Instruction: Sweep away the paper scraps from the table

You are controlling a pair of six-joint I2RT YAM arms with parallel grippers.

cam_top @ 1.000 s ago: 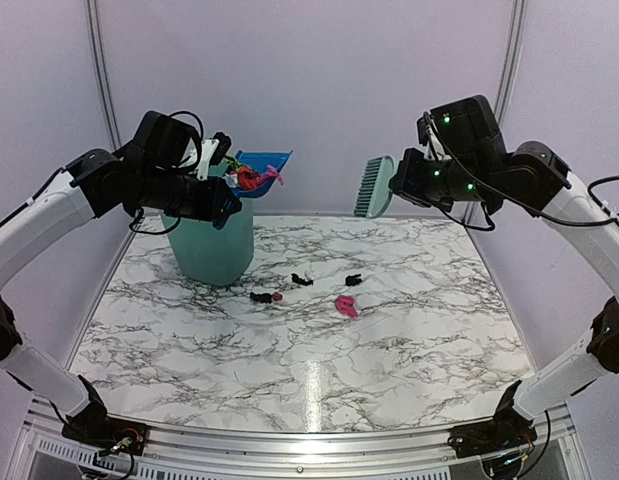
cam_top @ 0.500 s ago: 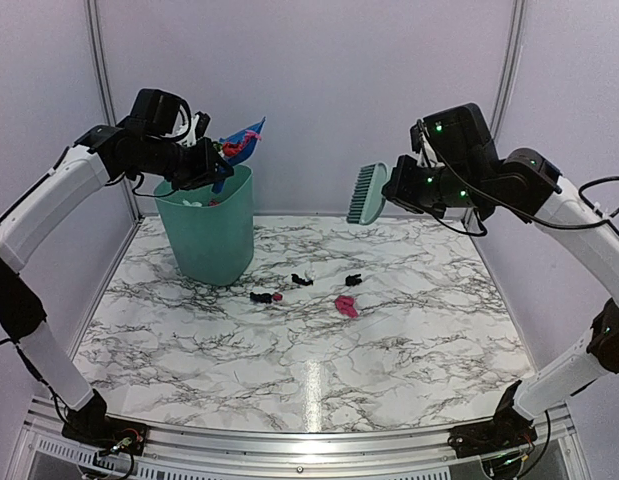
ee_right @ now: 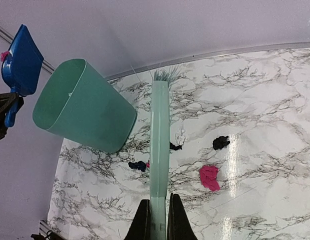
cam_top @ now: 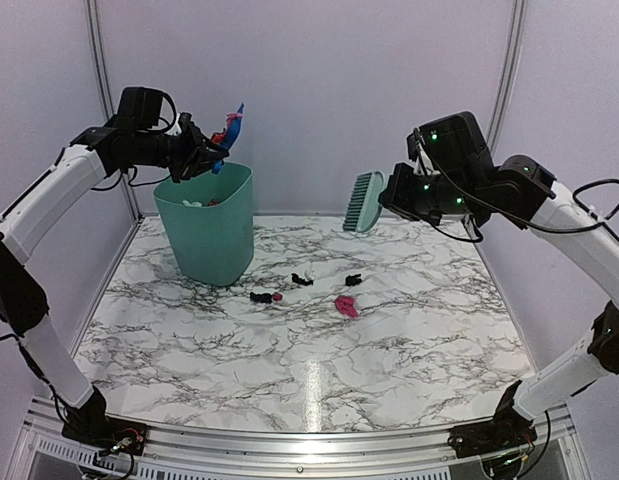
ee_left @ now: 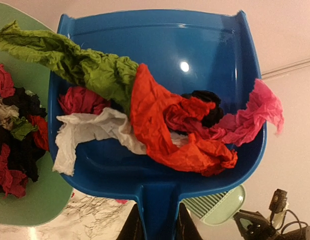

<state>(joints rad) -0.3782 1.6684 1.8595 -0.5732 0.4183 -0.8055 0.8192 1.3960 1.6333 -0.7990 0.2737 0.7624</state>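
Observation:
Several paper scraps lie on the marble table [cam_top: 409,370]: a pink one [cam_top: 346,306] and black ones [cam_top: 260,297], also in the right wrist view [ee_right: 210,177]. My left gripper [cam_top: 194,155] is shut on the handle of the blue dustpan [cam_top: 232,125], held tilted steeply above the bin. In the left wrist view the gripper [ee_left: 157,231] holds the dustpan [ee_left: 160,175], which is full of green, red, pink, white and black scraps [ee_left: 160,115]. My right gripper [cam_top: 394,195] is shut on the mint-green hand brush [cam_top: 366,202], held in the air above the back of the table [ee_right: 160,145].
A teal bin [cam_top: 209,235] stands at the back left of the table, with scraps inside [ee_left: 19,125]. The scraps on the table lie just right of and in front of it. A metal rail [cam_top: 309,445] runs along the near edge.
My left arm has lifted the dustpan up and back and tipped it much steeper over the bin. My right gripper with the brush has drifted a little left and down.

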